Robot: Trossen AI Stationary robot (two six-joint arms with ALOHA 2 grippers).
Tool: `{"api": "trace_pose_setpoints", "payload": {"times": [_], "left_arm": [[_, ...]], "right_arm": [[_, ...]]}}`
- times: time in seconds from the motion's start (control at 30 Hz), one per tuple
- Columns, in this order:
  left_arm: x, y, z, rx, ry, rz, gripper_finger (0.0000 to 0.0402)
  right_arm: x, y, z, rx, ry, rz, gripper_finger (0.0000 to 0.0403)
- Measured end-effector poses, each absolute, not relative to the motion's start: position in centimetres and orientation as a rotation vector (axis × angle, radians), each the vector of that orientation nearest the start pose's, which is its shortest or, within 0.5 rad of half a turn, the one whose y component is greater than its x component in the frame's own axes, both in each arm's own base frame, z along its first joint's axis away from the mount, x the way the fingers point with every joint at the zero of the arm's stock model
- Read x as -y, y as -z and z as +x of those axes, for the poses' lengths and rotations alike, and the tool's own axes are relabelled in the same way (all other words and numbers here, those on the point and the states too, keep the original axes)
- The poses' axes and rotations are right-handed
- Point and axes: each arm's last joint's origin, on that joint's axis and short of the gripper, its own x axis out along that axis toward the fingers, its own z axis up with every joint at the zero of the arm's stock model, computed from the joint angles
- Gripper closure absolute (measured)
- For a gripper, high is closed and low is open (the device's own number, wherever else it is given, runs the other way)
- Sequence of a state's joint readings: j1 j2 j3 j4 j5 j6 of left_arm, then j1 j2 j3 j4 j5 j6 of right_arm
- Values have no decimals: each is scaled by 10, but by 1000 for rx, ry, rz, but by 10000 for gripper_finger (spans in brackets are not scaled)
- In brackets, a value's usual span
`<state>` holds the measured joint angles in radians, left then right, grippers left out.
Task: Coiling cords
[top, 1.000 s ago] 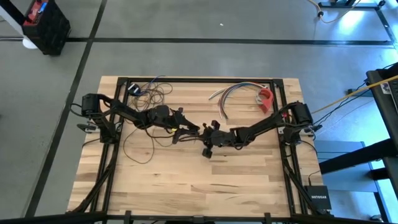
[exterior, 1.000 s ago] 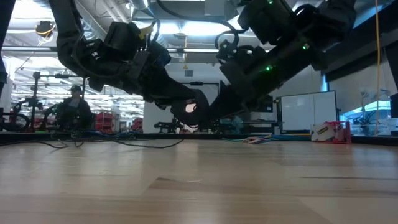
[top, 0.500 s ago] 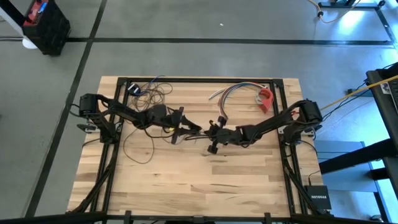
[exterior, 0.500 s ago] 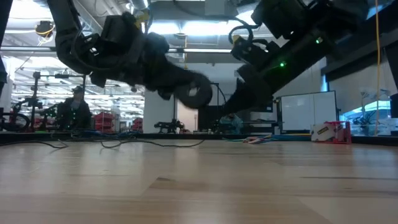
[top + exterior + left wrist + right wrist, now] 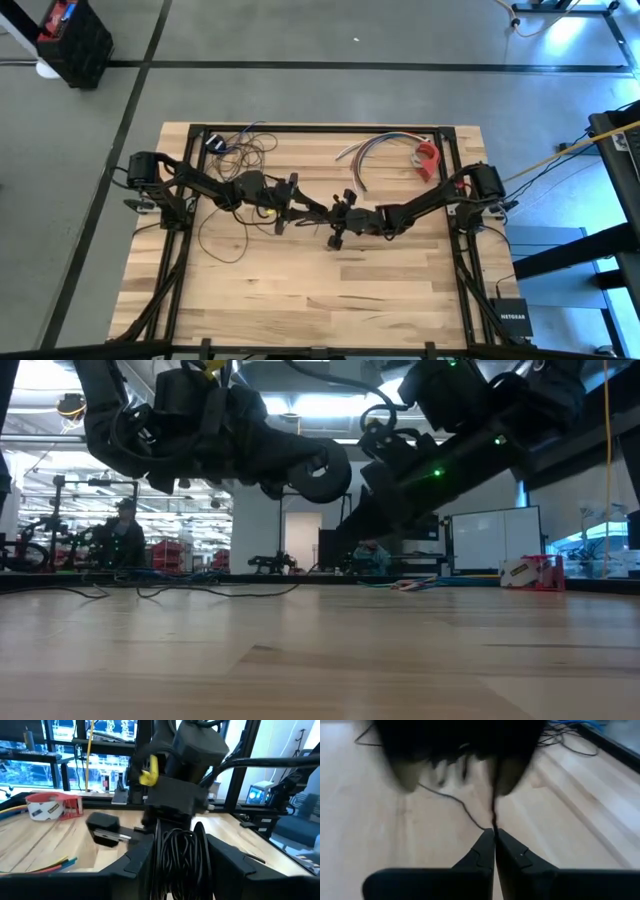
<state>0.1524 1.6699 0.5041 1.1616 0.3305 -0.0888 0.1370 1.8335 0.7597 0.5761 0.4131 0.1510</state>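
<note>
From my station, the following cannot all be resolved. In the high view, the left gripper (image 5: 300, 207) and right gripper (image 5: 338, 215) are close together near table centre but distinct; I can separate the fingers and see thin cords (image 5: 228, 240) between them. In the right wrist view, the left arm ahead is a blurred black shape (image 5: 455, 750), and the strand rising from the closed fingertips (image 5: 494, 836) vanishes into it. In the left wrist view, the picture's lower edge cuts off the coil (image 5: 181, 855), so I cannot tell how the fingers bear on it. In the low view, both arms leave through the top edge, and a distant person (image 5: 118, 532) is too small to describe.
</note>
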Motion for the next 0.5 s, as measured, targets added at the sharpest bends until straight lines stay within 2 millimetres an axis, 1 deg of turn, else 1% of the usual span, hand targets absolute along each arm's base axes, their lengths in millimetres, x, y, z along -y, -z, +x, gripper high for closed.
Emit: {"api": "trace_pose_setpoints", "payload": {"times": [0.1, 0.23, 0.33, 0.5], "left_arm": [[-35, -163, 291, -30, 178, -101, 265], [-33, -158, 291, -78, 182, -102, 265], [-32, -156, 291, -100, 182, -98, 265], [-34, -152, 291, -135, 146, -77, 265]], "right_arm": [[-29, -126, 342, -443, 323, 21, 391], [-22, -117, 344, -464, 296, 39, 391], [-19, -118, 348, -466, 274, 58, 391], [-16, -118, 348, -469, 285, 74, 391]]}}
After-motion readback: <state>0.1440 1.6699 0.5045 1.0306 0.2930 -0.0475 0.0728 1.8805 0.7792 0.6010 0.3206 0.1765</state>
